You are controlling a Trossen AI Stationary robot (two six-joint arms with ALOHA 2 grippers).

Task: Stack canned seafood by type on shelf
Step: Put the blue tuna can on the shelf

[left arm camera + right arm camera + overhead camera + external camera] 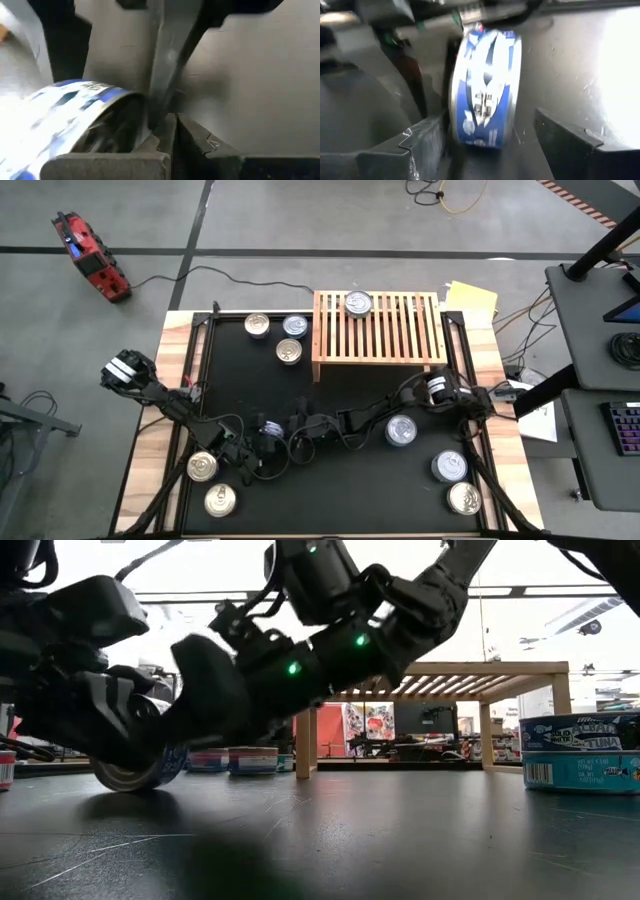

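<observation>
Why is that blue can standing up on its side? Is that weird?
Yes. The blue can stands on its edge at mid-mat, where the left tool and the right tool meet. The left one is shut beside it. The other cans, like the one on the shelf, lie flat.

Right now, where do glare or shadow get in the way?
Low view: the bright room behind the shelf leaves the arms as dark shapes. Right wrist view: glare whitens the mat beside the blue can. High view: even light, but the dark arms merge with the mat.
</observation>
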